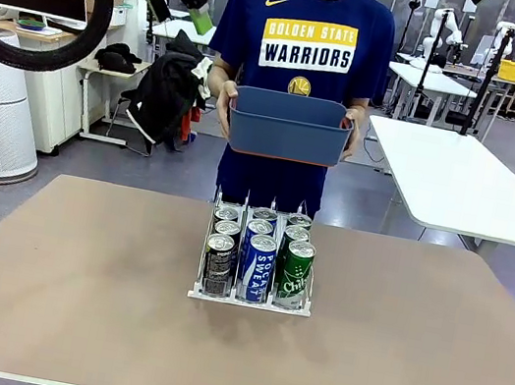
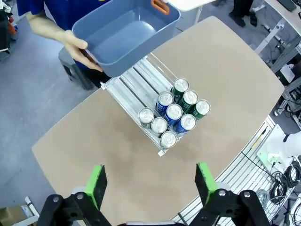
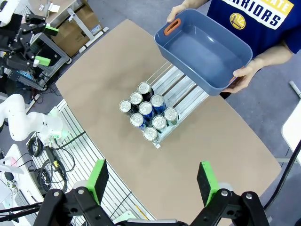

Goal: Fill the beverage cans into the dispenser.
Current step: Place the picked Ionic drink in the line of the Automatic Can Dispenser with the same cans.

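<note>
Slim aluminium beverage cans fill the clear three-lane dispenser far below both spread grippers; stay clear unless more cans arrive.

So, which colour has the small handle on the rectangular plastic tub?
Orange handle on the dark blue tub; right wrist view.

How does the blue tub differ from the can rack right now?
The blue tub is held up in the person's hands past the far table edge; the rack sits on the table. The tub is opaque dark blue and looks empty; the rack is clear and white, its three lanes filled with cans at the front. Both are plastic and rectangular.
</note>
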{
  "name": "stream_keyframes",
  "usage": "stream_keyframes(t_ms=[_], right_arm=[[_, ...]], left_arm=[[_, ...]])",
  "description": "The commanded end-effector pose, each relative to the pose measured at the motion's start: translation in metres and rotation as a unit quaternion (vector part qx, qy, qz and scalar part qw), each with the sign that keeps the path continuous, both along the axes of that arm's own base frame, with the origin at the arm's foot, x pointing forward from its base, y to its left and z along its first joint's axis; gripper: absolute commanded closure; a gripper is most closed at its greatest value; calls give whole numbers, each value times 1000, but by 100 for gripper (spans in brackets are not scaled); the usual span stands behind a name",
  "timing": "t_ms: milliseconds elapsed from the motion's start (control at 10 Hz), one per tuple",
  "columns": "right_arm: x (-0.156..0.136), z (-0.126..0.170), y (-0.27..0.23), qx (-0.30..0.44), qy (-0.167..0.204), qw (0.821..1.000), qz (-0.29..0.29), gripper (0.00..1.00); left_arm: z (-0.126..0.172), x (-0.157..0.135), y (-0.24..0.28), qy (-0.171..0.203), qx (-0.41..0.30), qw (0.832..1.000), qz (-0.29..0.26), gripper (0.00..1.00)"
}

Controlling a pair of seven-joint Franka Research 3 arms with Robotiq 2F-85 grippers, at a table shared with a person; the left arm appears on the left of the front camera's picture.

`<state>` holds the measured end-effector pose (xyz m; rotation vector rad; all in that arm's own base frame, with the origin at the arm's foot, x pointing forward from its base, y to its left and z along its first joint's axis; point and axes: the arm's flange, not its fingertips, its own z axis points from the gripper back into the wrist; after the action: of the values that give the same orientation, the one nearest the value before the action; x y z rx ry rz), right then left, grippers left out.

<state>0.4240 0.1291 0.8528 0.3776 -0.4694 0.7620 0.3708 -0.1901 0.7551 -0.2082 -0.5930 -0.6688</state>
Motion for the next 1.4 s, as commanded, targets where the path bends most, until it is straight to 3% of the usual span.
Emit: stream_keyframes(t_ms=[0, 300, 600, 1300], right_arm=[[-1, 0, 0, 4, 4, 1000, 1, 0], [-1, 0, 0, 4, 4, 1000, 1, 0], [-1, 0, 0, 4, 4, 1000, 1, 0], [-1, 0, 0, 4, 4, 1000, 1, 0]], left_arm=[[7, -6, 3, -6, -3, 1000, -30, 0], [30, -10, 12, -31, 4, 998, -60, 0], [34, -3, 20, -46, 2, 996, -70, 0], [33, -2, 19, -45, 11, 998, -51, 0]])
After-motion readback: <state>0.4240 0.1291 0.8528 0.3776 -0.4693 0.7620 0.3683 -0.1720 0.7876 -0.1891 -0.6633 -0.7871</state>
